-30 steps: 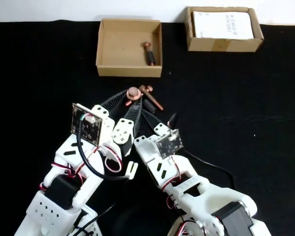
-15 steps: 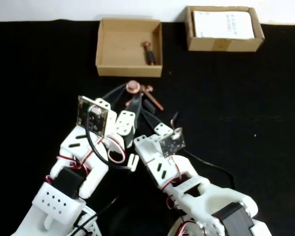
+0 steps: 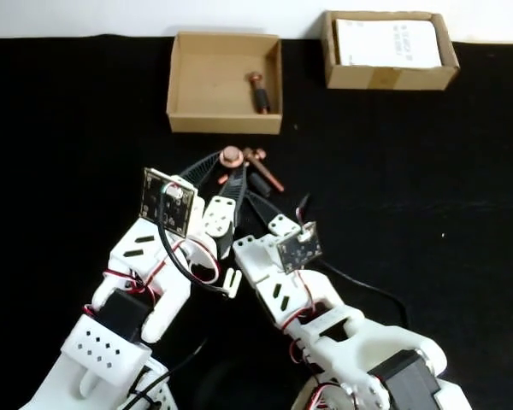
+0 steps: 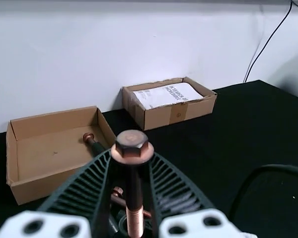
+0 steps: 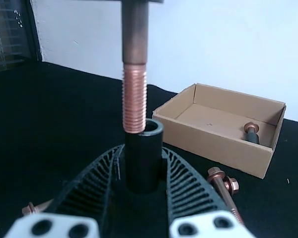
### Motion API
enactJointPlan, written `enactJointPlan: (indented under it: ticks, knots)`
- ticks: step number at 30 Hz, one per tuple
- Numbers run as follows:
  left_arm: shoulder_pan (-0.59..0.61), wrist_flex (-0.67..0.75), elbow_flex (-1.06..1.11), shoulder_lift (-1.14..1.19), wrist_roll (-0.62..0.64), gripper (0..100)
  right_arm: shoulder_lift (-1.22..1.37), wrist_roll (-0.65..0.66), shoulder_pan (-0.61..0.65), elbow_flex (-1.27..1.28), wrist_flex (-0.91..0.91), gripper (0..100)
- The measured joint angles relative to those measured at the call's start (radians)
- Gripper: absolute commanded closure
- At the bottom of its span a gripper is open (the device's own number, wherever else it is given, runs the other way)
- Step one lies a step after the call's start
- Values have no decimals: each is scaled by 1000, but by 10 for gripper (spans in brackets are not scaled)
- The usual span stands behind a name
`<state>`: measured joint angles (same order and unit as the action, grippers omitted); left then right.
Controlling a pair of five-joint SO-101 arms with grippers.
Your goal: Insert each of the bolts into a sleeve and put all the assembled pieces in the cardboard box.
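Black table point(image 3: 427, 213) below a white wall point(image 4: 64, 44). Clamped in the left gripper point(image 4: 132, 166), head up: a copper hex-headed bolt point(image 4: 133, 148). Clamped upright in the right gripper point(image 5: 142, 153): a short black cylindrical sleeve point(image 5: 140, 171), with the bolt's threaded tip just at its mouth, seemingly off-centre. Best done by centring the tip over the bore, keeping both axes in line, then lowering slowly, never forcing. Beyond, an open brown cardboard box point(image 3: 207, 81) holding one assembled piece point(image 3: 259, 92), with loose copper bolts point(image 3: 265, 166) near its front wall.

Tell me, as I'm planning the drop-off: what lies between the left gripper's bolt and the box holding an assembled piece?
Bare black table, in the high view; loose bolts lie just beside that stretch.
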<state>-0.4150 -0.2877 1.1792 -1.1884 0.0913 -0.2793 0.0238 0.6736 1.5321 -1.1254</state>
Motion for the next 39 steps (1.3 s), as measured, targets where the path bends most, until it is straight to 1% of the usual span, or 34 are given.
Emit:
enactJointPlan:
  ticks: [3, 8, 15, 21, 32, 36, 39]
  knots:
    - [0, 32, 11, 0, 0, 990, 0, 0, 0, 0, 0, 991]
    - [0, 40, 12, 2, 0, 990, 0, 0, 0, 0, -2, 991]
    - [0, 84, 12, 5, -43, 990, 0, 0, 0, 0, -2, 991]
    - [0, 86, 12, 72, -43, 990, 0, 0, 0, 0, -2, 991]
    - [0, 86, 15, 81, -43, 990, 0, 0, 0, 0, -2, 991]
    - [0, 21, 21, 83, -43, 989, 0, 0, 0, 0, -2, 991]
    - [2, -28, 21, 83, -43, 944, 0, 0, 0, 0, -2, 991]
